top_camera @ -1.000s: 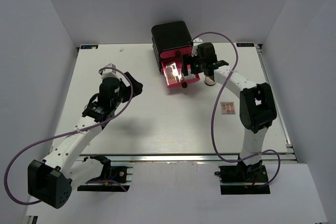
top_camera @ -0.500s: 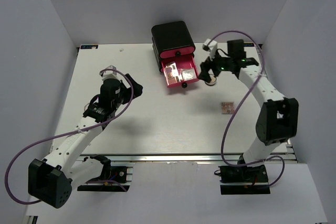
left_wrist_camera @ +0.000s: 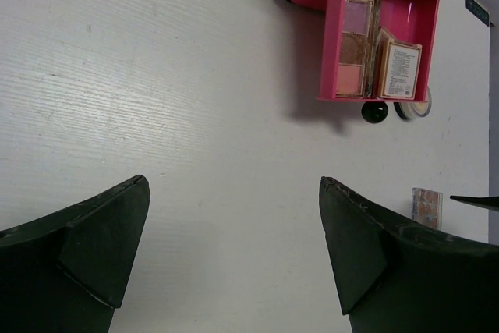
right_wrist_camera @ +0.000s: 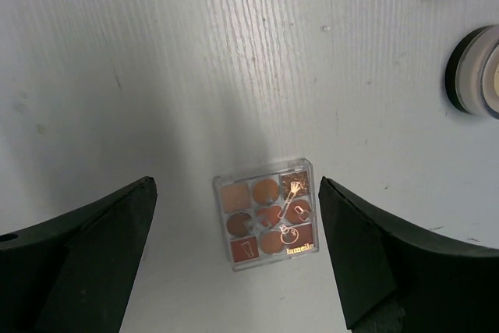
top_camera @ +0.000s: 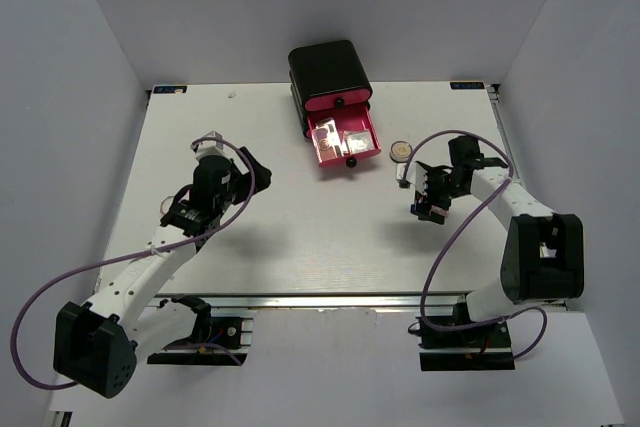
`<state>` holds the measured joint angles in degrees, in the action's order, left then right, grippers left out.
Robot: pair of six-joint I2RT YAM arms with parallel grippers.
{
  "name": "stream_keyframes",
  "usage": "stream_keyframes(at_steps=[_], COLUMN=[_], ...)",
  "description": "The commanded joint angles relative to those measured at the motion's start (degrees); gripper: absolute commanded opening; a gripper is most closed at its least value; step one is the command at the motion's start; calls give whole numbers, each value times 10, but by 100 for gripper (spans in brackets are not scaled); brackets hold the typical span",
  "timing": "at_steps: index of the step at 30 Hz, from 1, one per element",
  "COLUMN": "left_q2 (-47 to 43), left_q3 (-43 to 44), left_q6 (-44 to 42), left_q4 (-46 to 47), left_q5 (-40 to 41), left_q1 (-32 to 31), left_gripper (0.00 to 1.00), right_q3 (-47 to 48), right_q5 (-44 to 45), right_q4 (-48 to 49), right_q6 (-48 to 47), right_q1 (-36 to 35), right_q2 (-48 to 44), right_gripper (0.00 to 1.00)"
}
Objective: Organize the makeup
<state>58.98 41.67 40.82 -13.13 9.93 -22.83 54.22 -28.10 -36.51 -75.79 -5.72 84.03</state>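
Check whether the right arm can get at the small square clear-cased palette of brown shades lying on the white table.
Probably yes: the right gripper hangs open directly above the square palette, with only bare table around it.

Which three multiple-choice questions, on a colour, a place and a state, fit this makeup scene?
1. What colour is the open drawer? A blue; B pink; C white.
2. Where lies the square palette? A in that drawer; B on a shelf; C on the table, below the right gripper.
3. How is the left gripper? A open, empty; B shut on a stick; C shut on a brush.
B: its walls are pink. C: the right wrist view shows it between open fingers. A: bare table shows between its fingers.
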Motion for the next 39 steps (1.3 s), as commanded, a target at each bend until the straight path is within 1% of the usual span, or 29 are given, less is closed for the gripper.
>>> stream_keyframes(at_steps=[1, 6, 9, 14, 22, 27, 28, 29, 32, 33, 35, 36, 37, 38, 39], left_q2=[-22, -46, -55, -61, -65, -67, -68, -69, -68, -68, -69, -69, -69, -69, -69], left_q3=[-10, -32, -42, -52, -64, -66, -67, -70, -72, -71, -70, -70, -68, -68, -67], left_q6=[4, 14, 22, 25, 30, 30, 30, 30, 32, 32, 32, 31, 30, 30, 30], left_q4=[0, -4, -6, -9, -9, -8, -8, -6, -1, -1, -1, -1, -1, -1, -1], left_q5=[12, 15, 17, 21, 22, 22, 22, 22, 19, 19, 18, 18, 18, 18, 16], left_q1=[2, 2, 2, 2, 2, 2, 2, 2, 2, 2, 2, 2, 2, 2, 2], left_gripper=[98, 98, 98, 98, 98, 98, 98, 98, 98, 98, 98, 98, 98, 98, 98], right_q3=[29, 48, 69, 99, 75, 80, 79, 77, 72, 74, 89, 96, 103, 117, 125], right_q5=[20, 15, 23, 27, 55, 52, 52, 54, 61, 61, 49, 40, 31, 1, -17], right_q4=[3, -19, -30, -36, -35, -63, -61, -59, -49, -48, -58, -65, -70, -74, -77], right_q6=[-66, -147, -163, -169, -181, -151, -144, -138, -116, -104, -89, -81, -75, -67, -61], right_q1=[17, 45, 50, 51, 51, 50, 67, 68, 68, 68, 68, 68, 67, 65, 64], right_q2=[29, 75, 107, 151, 173, 180, 179, 179, 183, 185, 194, 195, 193, 190, 185], right_gripper=[89, 89, 89, 89, 88, 86, 86, 86, 81, 75, 66, 57, 53, 49, 42])
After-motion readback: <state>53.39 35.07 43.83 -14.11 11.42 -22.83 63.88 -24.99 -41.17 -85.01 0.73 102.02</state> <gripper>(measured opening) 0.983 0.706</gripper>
